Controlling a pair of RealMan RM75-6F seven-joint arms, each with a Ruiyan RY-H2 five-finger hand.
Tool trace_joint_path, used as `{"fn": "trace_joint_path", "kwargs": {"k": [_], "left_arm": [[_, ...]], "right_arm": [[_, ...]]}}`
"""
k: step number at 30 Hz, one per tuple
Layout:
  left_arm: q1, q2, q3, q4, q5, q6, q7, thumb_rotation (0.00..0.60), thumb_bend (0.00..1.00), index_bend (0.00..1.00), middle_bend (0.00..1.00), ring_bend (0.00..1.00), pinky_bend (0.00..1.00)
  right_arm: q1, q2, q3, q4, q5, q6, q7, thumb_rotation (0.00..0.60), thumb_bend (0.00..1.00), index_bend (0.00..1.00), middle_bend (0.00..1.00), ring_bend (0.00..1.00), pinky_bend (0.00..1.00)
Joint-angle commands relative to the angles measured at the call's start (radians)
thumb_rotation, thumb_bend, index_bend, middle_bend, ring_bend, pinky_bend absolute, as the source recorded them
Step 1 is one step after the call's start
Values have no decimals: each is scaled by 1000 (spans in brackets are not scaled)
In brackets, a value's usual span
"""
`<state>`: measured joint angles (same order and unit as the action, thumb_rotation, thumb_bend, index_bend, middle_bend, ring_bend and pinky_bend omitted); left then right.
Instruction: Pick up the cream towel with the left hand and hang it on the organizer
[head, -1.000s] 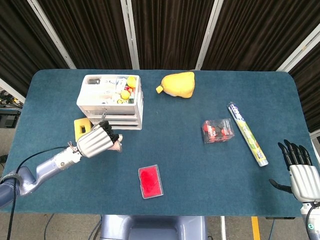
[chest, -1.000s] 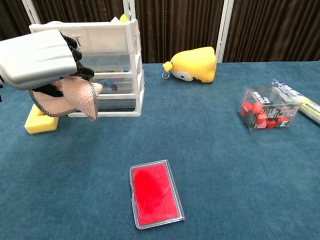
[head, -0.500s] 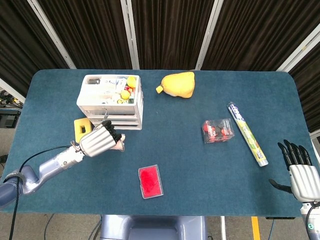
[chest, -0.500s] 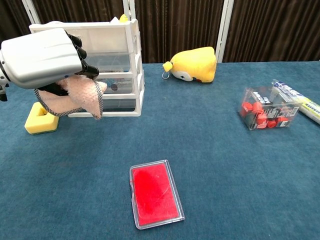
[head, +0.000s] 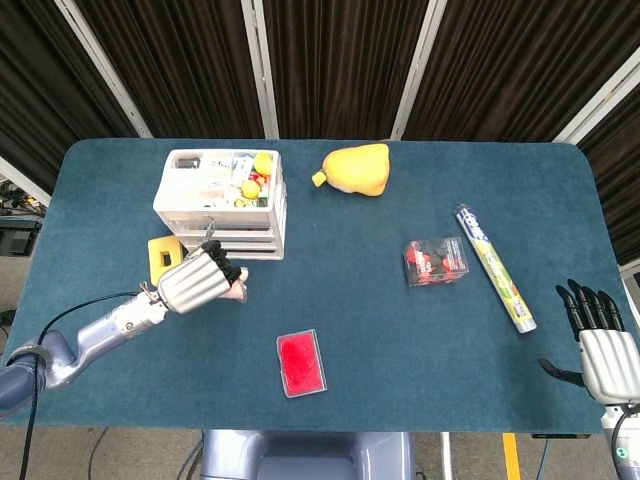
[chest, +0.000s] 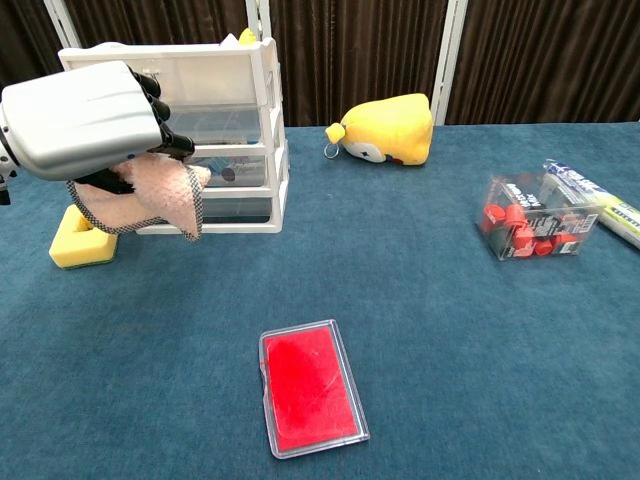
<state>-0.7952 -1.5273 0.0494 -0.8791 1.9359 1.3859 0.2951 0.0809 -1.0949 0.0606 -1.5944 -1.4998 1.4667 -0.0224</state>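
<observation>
My left hand (head: 197, 281) (chest: 85, 122) holds the cream towel (chest: 150, 195) above the table, just in front of the white drawer organizer (head: 222, 203) (chest: 225, 130). The towel hangs below the curled fingers, its dark-checked edge showing; from the head view only a small corner (head: 237, 293) is visible. The organizer stands at the back left with small items in its top tray. My right hand (head: 600, 340) hovers above the table's front right edge with fingers spread and nothing in it.
A yellow sponge (head: 163, 255) (chest: 79, 240) lies left of the organizer's front. A red flat case (head: 301, 363) (chest: 310, 387) lies at front centre. A yellow plush toy (head: 355, 169), a clear box of red pieces (head: 436, 261) and a long tube (head: 495, 268) lie to the right.
The left hand with the towel drifted slightly right and up, then eased back a little; the towel swung along with it. The right hand stayed still.
</observation>
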Motion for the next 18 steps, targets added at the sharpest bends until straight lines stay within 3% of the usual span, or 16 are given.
{"fn": "trace_joint_path", "kwargs": {"k": [1, 18], "left_arm": [[0, -3, 2, 5, -2, 2, -2, 600, 667, 953, 787, 654, 562], [-1, -31, 9, 47, -20, 4, -11, 600, 666, 953, 787, 654, 562]], "right_arm": [[0, 0, 0, 0, 0, 0, -1, 600, 11, 0, 0, 0, 0], [-1, 0, 0, 0, 1, 1, -3, 600, 12, 0, 0, 0, 0]]}}
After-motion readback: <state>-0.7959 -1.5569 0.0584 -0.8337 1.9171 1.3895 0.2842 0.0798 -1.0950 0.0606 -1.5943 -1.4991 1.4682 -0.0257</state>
